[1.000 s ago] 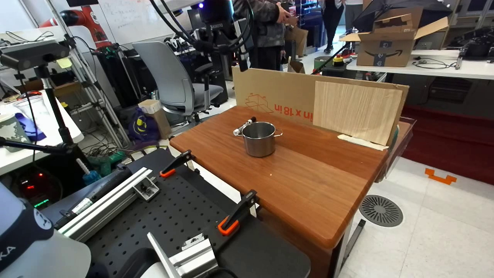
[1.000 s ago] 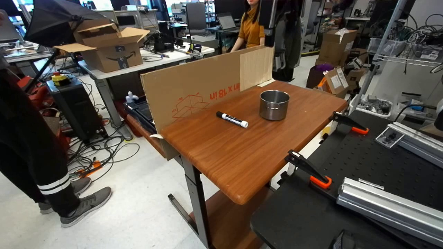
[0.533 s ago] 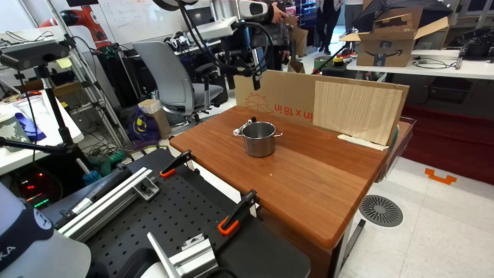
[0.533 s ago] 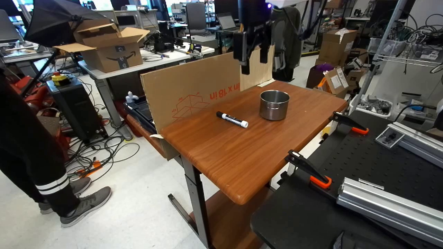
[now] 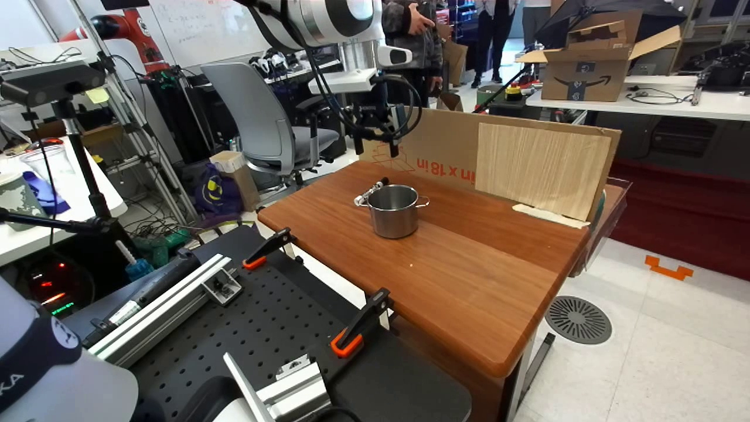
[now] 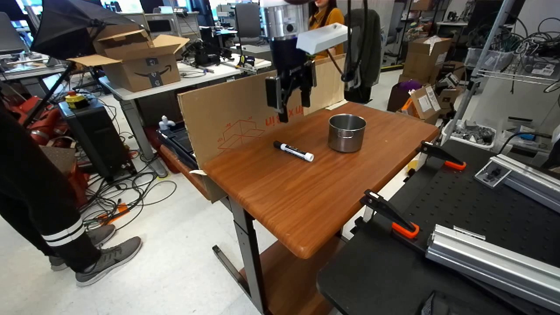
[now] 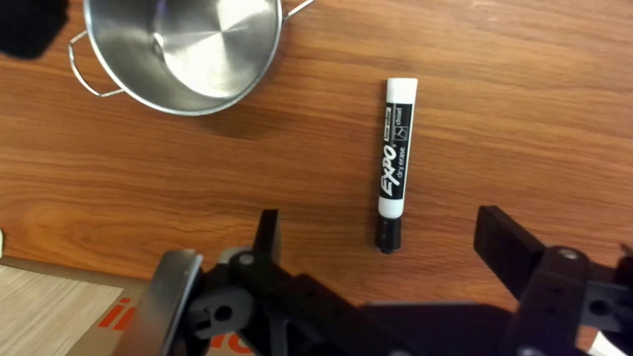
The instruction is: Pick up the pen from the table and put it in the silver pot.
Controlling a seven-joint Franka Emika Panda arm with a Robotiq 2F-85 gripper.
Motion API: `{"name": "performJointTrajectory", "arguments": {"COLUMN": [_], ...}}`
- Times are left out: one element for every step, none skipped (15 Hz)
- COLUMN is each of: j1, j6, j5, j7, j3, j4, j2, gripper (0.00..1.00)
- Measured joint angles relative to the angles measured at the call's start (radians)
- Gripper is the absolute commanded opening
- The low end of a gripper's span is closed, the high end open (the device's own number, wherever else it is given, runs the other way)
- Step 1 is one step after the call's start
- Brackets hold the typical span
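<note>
In an exterior view, the tool hangs above the tabletop, silver pot below it on the near side. In an exterior view, pen lies flat below the tool, cardboard panel standing behind both. Wrist view: fingers spread wide, holding nothing; pen in line with the gap between them, black end nearest the tool; silver pot farther off, upper left.

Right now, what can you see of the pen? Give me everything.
The pen is a slim, white, plastic-looking marker with a black cap on and a black label reading "EXPO", "dry erase" and "chisel". It lies flat, touching only the table, beside but apart from the pot; the open gripper hangs clear above.
</note>
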Motion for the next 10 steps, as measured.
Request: {"name": "performJointTrajectory", "arguments": {"j1": [0.006, 0.012, 0.016, 0.02, 0.022, 0.022, 0.022, 0.022, 0.022, 0.023], "j6": [0.0, 0.0, 0.0, 0.0, 0.0, 0.0, 0.0, 0.0, 0.0, 0.001], "j5": [0.0, 0.0, 0.0, 0.0, 0.0, 0.001, 0.001, 0.002, 0.002, 0.002], "j7": [0.0, 0.0, 0.0, 0.0, 0.0, 0.0, 0.0, 0.0, 0.0, 0.0], "j3": [-0.002, -0.004, -0.007, -0.009, -0.01, -0.01, -0.011, -0.011, -0.012, -0.013], "j4": [0.025, 0.047, 0.067, 0.085, 0.101, 0.114, 0.127, 0.138, 0.149, 0.158], "j2": [0.029, 0.056, 0.079, 0.101, 0.118, 0.133, 0.146, 0.157, 0.168, 0.178], "gripper": [1.0, 1.0, 1.0, 1.0, 1.0, 1.0, 1.0, 1.0, 1.0, 1.0]}}
